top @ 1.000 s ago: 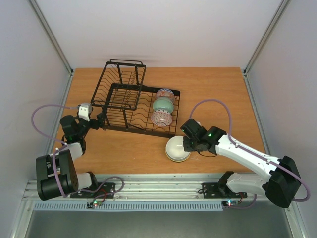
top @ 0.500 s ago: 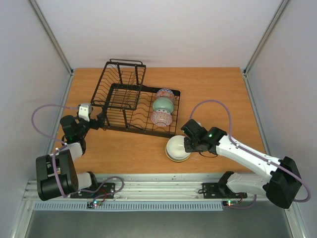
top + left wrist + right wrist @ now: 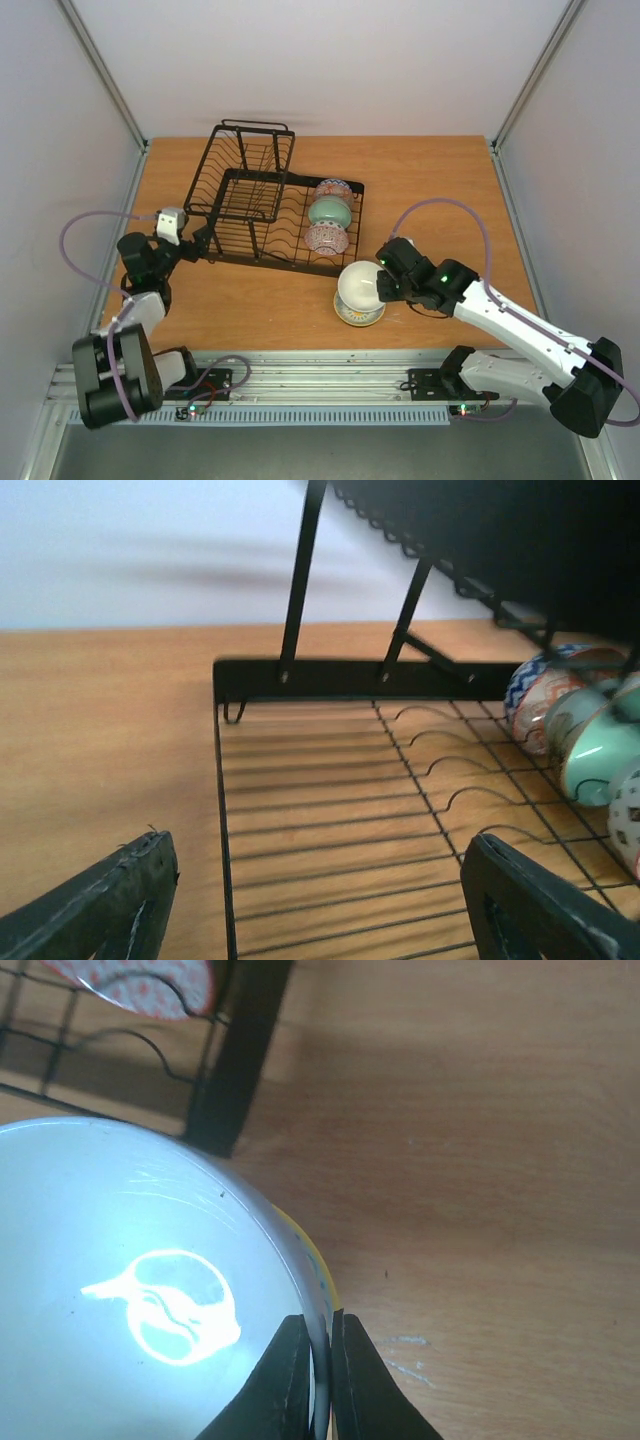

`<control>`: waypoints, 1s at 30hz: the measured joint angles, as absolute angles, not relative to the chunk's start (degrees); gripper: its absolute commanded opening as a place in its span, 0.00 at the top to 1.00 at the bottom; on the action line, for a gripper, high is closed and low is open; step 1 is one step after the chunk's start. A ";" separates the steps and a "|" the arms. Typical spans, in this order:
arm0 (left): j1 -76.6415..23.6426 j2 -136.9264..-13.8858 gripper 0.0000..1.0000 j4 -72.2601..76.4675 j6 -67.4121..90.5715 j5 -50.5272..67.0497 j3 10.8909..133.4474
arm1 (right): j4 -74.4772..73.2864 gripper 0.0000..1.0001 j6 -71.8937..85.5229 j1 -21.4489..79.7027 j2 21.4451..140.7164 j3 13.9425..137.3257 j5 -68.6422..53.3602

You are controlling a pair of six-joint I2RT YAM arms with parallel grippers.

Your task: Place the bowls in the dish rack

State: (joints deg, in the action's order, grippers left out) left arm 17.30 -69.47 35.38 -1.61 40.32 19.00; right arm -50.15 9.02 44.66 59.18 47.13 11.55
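The wooden worktop (image 3: 440, 190) carries a black wire dish rack (image 3: 240, 215) left of its middle, the tall basket section at the far left and the flat slotted tray reaching right.

The right arm (image 3: 510, 325) stretches from the near right corner toward the tray's near right corner. The left arm (image 3: 140, 290) rises at the near left and reaches the rack's near left corner.

Three bowls stand on edge in a row at the tray's right end: a blue-patterned bowl (image 3: 334, 189) farthest, a green bowl (image 3: 328, 212) in the middle, and a red-patterned bowl (image 3: 326, 238) nearest. A white bowl (image 3: 359, 285) hangs tilted just outside the tray's near right corner, over a yellow-lined bowl (image 3: 358, 318) that sits on the worktop. Whether the two touch cannot be told.

The right pincer (image 3: 381, 285) is clamped on the white bowl's rim, one finger inside and one outside. The left pincer (image 3: 320, 842) has its fingers wide apart, well above the tray's edge, gripping nothing.
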 measured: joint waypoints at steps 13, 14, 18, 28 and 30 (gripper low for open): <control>16.91 -55.40 0.38 8.01 -8.67 56.34 28.47 | -46.19 0.99 2.70 46.35 71.11 63.59 11.81; 16.84 -55.02 0.38 5.39 -9.74 55.61 29.34 | -45.82 0.99 2.42 46.63 72.10 64.14 11.81; 16.62 -54.35 0.49 -2.81 -14.50 50.57 31.75 | -45.32 0.99 1.58 47.59 75.09 65.43 11.70; 18.92 -49.36 0.99 -31.62 -35.20 41.50 36.75 | -44.93 0.99 -1.10 48.07 77.30 66.22 11.81; 19.46 -48.64 0.99 -37.85 -38.65 42.44 39.18 | -44.93 0.99 -1.23 48.12 77.28 66.22 11.88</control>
State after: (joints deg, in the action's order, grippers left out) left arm 19.46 -48.64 -37.85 -38.65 42.44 39.18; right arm -44.93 -1.23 48.12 77.28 66.22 11.88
